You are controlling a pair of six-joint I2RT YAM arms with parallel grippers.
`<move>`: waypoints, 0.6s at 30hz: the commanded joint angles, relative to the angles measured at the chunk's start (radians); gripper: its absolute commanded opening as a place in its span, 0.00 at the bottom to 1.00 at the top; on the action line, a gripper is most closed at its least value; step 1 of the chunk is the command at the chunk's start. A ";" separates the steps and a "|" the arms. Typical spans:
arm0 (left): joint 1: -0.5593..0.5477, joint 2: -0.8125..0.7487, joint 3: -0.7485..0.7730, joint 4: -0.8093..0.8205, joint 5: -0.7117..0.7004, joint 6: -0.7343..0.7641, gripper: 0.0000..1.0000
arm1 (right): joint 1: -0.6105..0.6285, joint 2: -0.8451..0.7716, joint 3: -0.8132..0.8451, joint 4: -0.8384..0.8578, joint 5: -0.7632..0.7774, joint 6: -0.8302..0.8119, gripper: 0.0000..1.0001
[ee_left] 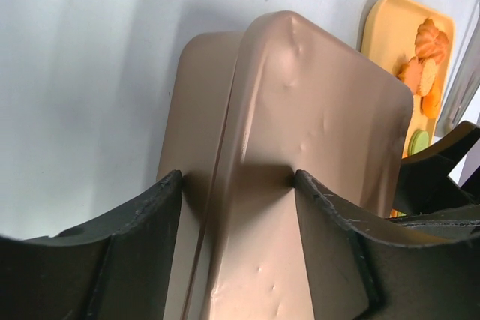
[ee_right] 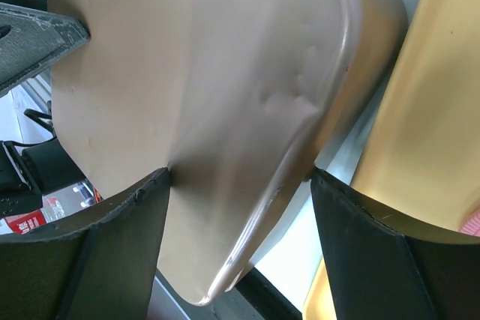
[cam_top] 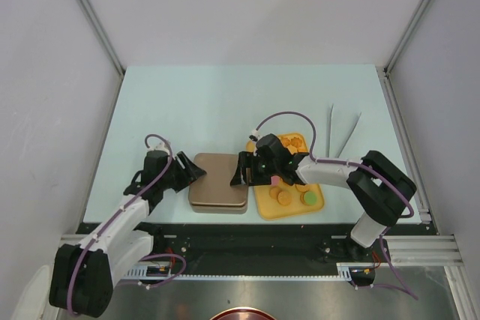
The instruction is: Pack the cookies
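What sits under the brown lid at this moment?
The brown tin lies under the lid, with its side showing along one edge. The lid covers the tin's inside, so its contents cannot be seen.

Dented semi-gloss metal lid (ee_left: 315, 125), smooth yellow plastic tray (ee_left: 388, 26), matt fingers (ee_left: 127, 260)

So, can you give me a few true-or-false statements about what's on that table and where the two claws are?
1. The cookies lie on a yellow tray. True.
2. The tray sits to the left of the brown tin. False: it is beside the tin on its right.
3. The left claw and the right claw are at opposite sides of the tin. True.
4. Every cookie is orange. False: a green cookie lies among them.
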 commanded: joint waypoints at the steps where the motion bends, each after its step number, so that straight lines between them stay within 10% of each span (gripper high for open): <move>1: -0.046 -0.018 -0.058 -0.038 0.080 -0.054 0.61 | 0.066 0.032 -0.019 -0.025 0.008 -0.038 0.69; 18: -0.063 -0.027 -0.153 0.096 0.016 -0.105 0.49 | 0.000 0.127 -0.042 0.089 -0.042 -0.022 0.48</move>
